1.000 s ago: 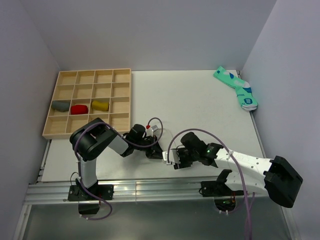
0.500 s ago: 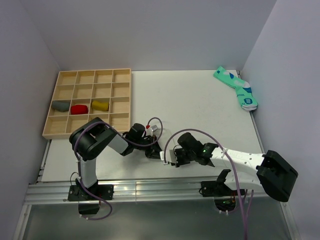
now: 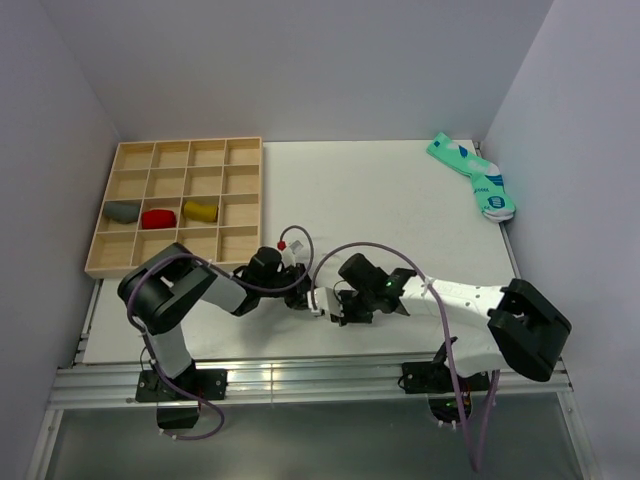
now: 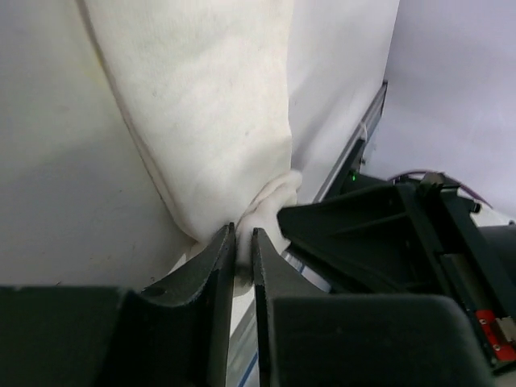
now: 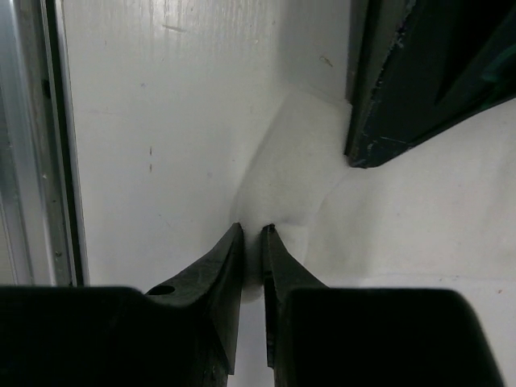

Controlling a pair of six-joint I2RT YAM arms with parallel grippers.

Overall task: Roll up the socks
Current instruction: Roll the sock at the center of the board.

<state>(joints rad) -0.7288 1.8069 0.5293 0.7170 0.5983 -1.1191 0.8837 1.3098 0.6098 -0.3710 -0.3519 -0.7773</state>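
**White sock pinched by right end effector, left one letting go, near bench edge**

The tray [image 3: 185, 142] holds three rolls: grey bundle [image 3: 122, 212], red bundle [image 3: 158, 218], mustard bundle [image 3: 201, 211]. My left end effector [image 4: 243, 238] is letting go of a fold of the one white sock [image 4: 210, 105] at the near edge of the bench [image 3: 380, 200]. My right end effector [image 5: 251, 238] nips the same cloth just beside. It looks soft, light and limp, so take bunched folds. Two teal socks [image 3: 470, 175] lie far right.

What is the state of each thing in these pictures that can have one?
Plain white fabric sock: not rolled, pinched by the right gripper, left one letting go.
Left gripper: jaws starting to open around the sock.
Right gripper: jaws shut on the sock.
Teal patterned socks: lying flat, unrolled.
Wooden compartment tray: holds three rolled bundles.
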